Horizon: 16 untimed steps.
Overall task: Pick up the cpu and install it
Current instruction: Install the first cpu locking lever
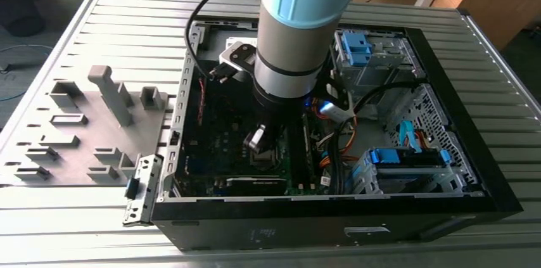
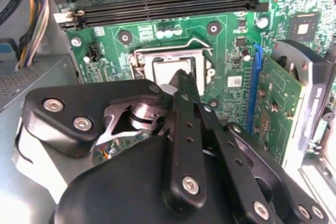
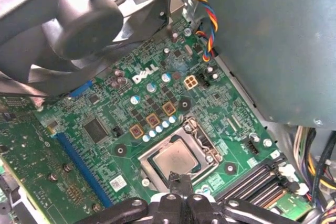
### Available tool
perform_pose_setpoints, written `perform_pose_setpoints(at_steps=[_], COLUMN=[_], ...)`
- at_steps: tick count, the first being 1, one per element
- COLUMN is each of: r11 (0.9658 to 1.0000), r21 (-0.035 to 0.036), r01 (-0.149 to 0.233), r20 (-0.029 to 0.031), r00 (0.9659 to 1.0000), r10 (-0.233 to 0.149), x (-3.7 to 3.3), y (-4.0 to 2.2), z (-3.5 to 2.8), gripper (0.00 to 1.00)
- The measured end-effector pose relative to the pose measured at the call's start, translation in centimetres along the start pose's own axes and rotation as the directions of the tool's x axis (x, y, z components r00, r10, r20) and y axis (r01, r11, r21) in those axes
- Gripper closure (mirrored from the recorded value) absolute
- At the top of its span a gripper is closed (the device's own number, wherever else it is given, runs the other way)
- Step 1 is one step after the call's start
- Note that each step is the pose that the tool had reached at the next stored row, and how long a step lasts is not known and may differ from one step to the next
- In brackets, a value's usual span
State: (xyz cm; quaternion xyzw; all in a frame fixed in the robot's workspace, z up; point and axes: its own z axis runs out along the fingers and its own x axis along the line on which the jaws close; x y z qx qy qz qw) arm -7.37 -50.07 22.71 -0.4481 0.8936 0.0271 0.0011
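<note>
CPU: small flat square silvery-grey chip [image 3: 176,158] sat in mobo socket.
Claw [image 3: 182,181]: narrow, tips pinched, just above chip.
Risk: misseat → bent pins, IMO.

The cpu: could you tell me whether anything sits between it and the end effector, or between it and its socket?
Nothing visible does. In the first wrist view the cpu already lies inside the socket frame on the motherboard, and the end effector sits right at its edge with no cable or part in between.
</note>
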Motion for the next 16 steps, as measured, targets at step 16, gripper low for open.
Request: perform_pose_setpoints(at_steps=[16], r11=[1.0], r21=[-0.0004], r01=[0.0], r20=[0.0006], r00=[1.0], r10=[0.0], x=[-0.01], y=[0.02], z=[-0.46], gripper=[0.89])
